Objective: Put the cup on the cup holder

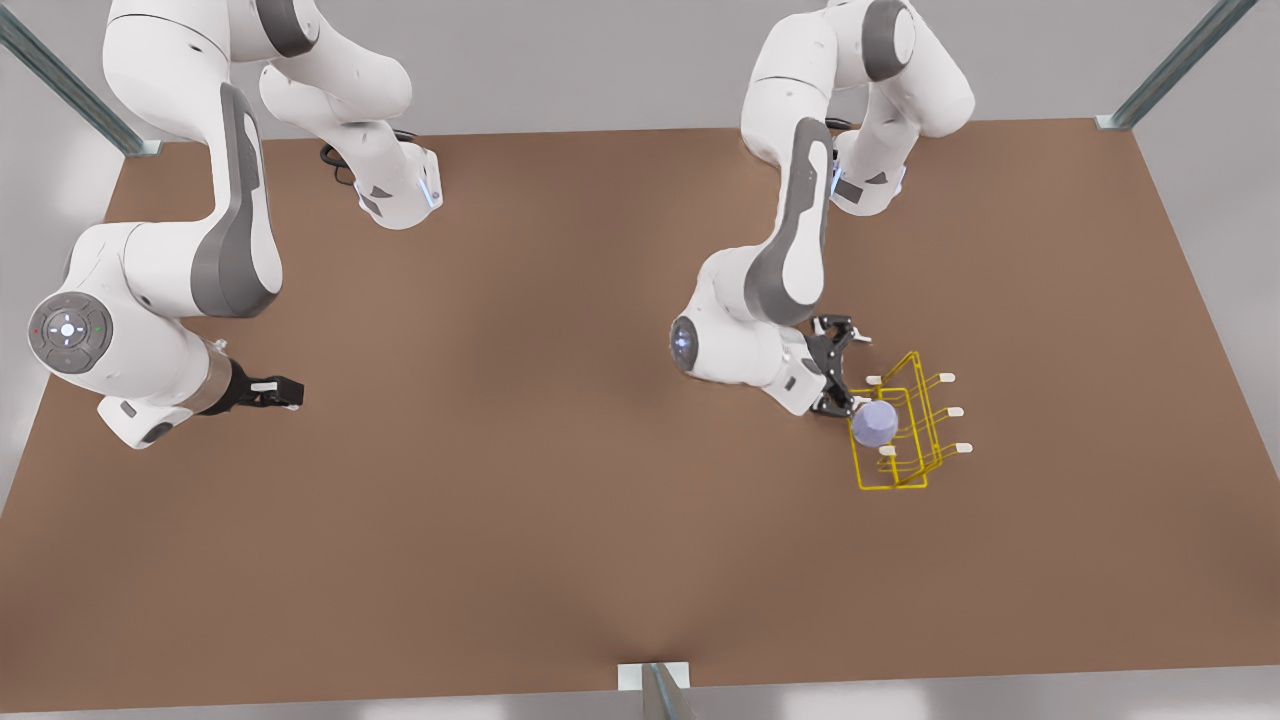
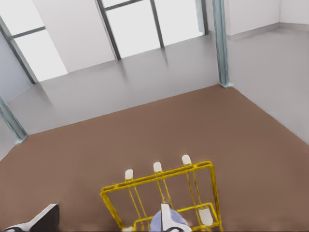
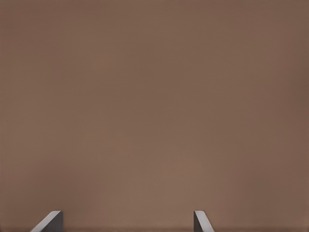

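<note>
The yellow wire cup holder (image 1: 905, 435) stands on the brown table at the front view's right, its white-capped prongs pointing outward. The lavender-blue cup (image 1: 873, 423) rests against the rack's side that faces the arm, and in the left wrist view one of my left gripper's fingertips overlaps the cup (image 2: 169, 226). My left gripper (image 1: 843, 368) is open just beside the cup, which lies off its lower fingertip rather than between the fingers. One left finger (image 2: 41, 221) shows by the rack. My right gripper (image 1: 288, 391) waits open over bare table at the front view's left, as in its wrist view (image 3: 128, 224).
The brown table (image 1: 560, 480) spreads wide between the two arms. Metal frame posts (image 1: 1175, 65) stand at the corners, and one post (image 1: 660, 690) sits at the near edge. The arm bases stand at the table's far edge.
</note>
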Motion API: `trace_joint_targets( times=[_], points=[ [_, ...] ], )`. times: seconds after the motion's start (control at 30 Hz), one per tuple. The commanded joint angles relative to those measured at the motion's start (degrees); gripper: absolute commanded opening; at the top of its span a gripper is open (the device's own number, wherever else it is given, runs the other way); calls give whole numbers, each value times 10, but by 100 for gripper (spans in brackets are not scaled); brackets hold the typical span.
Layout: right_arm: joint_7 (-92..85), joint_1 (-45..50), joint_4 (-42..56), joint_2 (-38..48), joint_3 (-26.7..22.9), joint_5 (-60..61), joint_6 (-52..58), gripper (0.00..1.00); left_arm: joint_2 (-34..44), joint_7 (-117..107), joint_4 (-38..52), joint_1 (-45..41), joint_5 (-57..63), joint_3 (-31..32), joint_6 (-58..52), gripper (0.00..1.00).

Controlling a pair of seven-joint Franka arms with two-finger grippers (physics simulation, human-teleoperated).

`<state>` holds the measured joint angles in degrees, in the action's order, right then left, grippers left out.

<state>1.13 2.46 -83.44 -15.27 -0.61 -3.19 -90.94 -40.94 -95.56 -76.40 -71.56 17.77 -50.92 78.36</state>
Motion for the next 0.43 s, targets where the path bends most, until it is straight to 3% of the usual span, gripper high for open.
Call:
trace_joint_targets(
  times=[0.0,0.03,0.07,0.1,0.13,0.17,0.2,0.23,0.33,0.4],
  points=[
    [-3,0,0,1,0,0,1,100,46,907,74,25,-88,8,-202,100],
    [-3,1,1,1,0,0,1,100,55,1145,103,58,-135,4,-221,100],
    [-3,2,0,1,0,-1,0,100,127,1165,88,123,-228,30,-218,100],
    [-3,2,0,1,0,-1,-3,100,173,1123,93,314,-232,268,-199,100],
    [-3,1,0,1,0,-1,-3,100,194,1005,85,436,-131,482,-138,100],
    [-2,2,0,1,0,-1,-3,100,230,976,37,530,-115,582,-72,100],
    [-2,2,0,2,0,-1,1,100,289,980,-57,539,-116,576,8,100],
    [-2,1,0,2,0,-1,2,100,299,1067,-69,533,-163,501,16,100],
    [0,2,0,2,0,-1,1,100,256,1062,4,524,-162,482,-69,100],
    [1,2,0,2,0,-1,1,100,255,1062,4,527,-163,482,-70,100]
  ],
)
